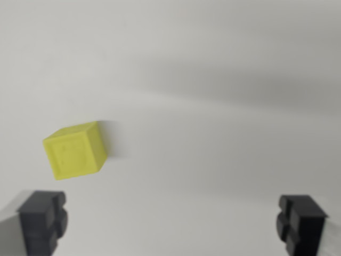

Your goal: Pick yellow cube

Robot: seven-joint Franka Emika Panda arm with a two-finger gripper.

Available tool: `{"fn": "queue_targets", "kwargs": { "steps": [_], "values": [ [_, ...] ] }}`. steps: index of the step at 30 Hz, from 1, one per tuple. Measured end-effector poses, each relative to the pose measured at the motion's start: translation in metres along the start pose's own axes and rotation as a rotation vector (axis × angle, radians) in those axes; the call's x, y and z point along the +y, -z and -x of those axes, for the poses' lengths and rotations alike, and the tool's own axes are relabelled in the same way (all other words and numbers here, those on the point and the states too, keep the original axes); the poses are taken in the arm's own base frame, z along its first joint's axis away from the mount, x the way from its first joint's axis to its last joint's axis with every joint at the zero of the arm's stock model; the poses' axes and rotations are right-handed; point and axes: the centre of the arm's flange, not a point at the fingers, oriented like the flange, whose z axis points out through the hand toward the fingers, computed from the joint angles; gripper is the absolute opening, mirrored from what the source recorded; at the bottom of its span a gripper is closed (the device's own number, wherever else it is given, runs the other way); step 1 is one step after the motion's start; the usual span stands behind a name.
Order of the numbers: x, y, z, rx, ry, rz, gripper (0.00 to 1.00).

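While the yellow cube (pixel 76 150) sits alone on the pale grey tabletop (pixel 224 133), it lies toward the wrist view's left, above and a little inboard of the left finger. One face is turned toward the camera and a narrower side face shows to its right, so the cube is rotated relative to the finger line, not square to it. Soft shadow trails off its right side. Image is blurred; face markings on the cube are too faint to read.

Step in hand, as I judge it: the approach. Cube is untouched and resting on the table, well clear of both pads. Nothing lifted yet.

Gripper (pixel 173 221): the two dark fingertips (pixel 43 216) show at the bottom corners of the frame, spread wide, nearly the full width of the view between them. Nothing held, nothing touched. The gap between the tips shows only bare table.

What the next move calls for, by my reading: shift the tool toward the wrist view's left and forward so the cube comes midway between the fingers; turn the wrist so the pads meet two opposite flat faces and not the corners; then descend and close. The opening looks ample for the cube. Main risk is the left finger clipping the cube on descent if centring falls short.
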Motion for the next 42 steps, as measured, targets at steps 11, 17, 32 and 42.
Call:
{"fn": "queue_targets", "kwargs": {
  "steps": [11,17,32,42],
  "values": [
    [-0.005,-0.027,0.018,-0.006,0.023,0.001,1.0],
    [-0.008,-0.042,0.027,-0.009,0.036,0.002,1.0],
    [-0.015,-0.078,0.051,-0.017,0.068,0.004,1.0],
    [-0.02,-0.103,0.067,-0.022,0.089,0.005,1.0]
  ]
}}
